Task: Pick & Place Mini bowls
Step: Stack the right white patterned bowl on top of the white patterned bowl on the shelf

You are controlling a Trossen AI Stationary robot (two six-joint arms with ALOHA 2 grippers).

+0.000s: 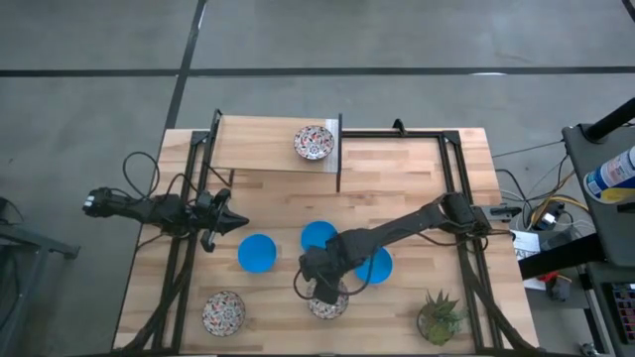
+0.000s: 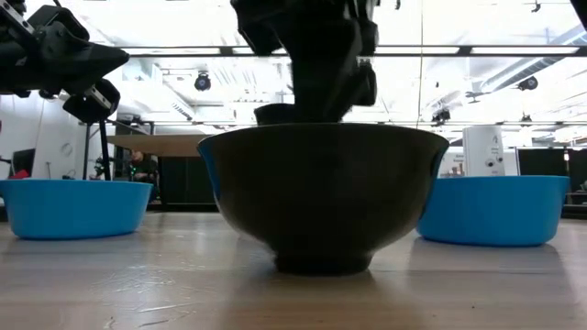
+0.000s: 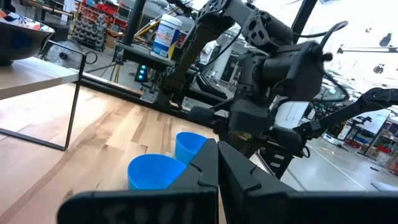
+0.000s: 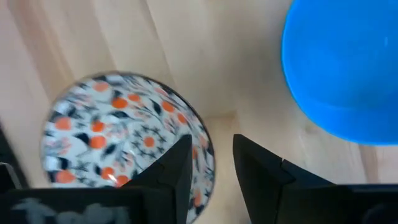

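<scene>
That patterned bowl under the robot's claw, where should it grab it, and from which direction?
Probably by the rim, from straight above. The patterned bowl sits upright and open on the table, so its thin edge is the only part two fingers can straddle. The right gripper hangs open over that edge, one finger inside, one outside.

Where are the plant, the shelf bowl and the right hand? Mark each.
plant (image 1: 440, 315), high view, its leaves.
shelf bowl (image 1: 314, 142), high view, its patterned inside.
right hand (image 4: 211, 163), right wrist view, between its fingertips.
</scene>
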